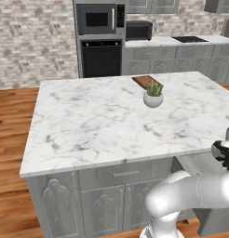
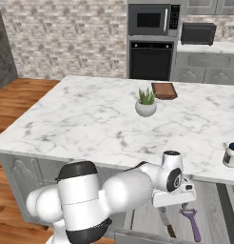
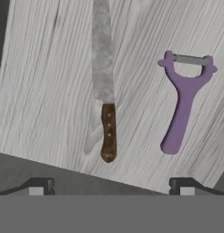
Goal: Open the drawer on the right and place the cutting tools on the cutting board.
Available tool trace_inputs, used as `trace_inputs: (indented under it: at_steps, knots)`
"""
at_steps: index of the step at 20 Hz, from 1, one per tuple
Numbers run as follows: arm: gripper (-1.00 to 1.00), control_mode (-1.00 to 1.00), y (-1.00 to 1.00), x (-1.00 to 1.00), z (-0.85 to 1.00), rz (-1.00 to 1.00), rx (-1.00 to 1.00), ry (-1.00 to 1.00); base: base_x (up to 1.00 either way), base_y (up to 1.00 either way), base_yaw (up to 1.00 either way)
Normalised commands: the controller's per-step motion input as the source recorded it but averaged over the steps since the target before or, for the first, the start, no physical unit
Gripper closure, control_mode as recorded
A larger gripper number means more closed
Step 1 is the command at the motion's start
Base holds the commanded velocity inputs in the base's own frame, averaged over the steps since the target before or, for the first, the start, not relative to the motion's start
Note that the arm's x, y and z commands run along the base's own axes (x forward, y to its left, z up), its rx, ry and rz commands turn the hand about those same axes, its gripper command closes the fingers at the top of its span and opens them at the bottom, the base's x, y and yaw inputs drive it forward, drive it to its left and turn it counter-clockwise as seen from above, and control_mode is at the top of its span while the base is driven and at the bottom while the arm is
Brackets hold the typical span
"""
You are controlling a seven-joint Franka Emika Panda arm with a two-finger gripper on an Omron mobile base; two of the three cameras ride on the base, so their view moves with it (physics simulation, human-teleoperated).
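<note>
Fingers spread wide, empty, poised above open grey drawer at island's right.

Directly ahead of fingers: small knife, brown handle, grey blade; long axis runs away from fingers, handle nearest. Purple Y-head peeler just right, roughly parallel, apart from knife.

Count: one knife, one peeler, one reddish-brown wooden cutting board far across marble tabletop, beyond one potted plant.

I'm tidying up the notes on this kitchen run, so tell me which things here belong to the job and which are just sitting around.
Part of the job:
- drawer, already open
- knife, lying in it
- purple peeler, beside the knife
- cutting board, on the island
- gripper, open above the drawer

Just lying about:
- potted plant
- small jar
- microwave
- oven
</note>
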Motion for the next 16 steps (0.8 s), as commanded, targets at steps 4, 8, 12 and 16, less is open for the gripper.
trace_inputs:
  at_steps: [4, 8, 12, 16]
  knots:
    - [-1.00, -1.00, 0.00, 0.20, -0.10, -0.02, 0.00, -0.01, 0.00, 0.00, 0.00]
    - [-1.00, -1.00, 0.00, 0.02, -0.12, 0.00, 0.00, 0.00, 0.00, 0.00, 0.00]
    - [-1.00, -1.00, 0.00, 0.00, -0.33, 0.00, 0.00, 0.00, 0.00, 0.00, 0.00]
    - [-1.00, -1.00, 0.00, 0.00, -0.33, 0.00, 0.00, 0.00, 0.00, 0.00, 0.00]
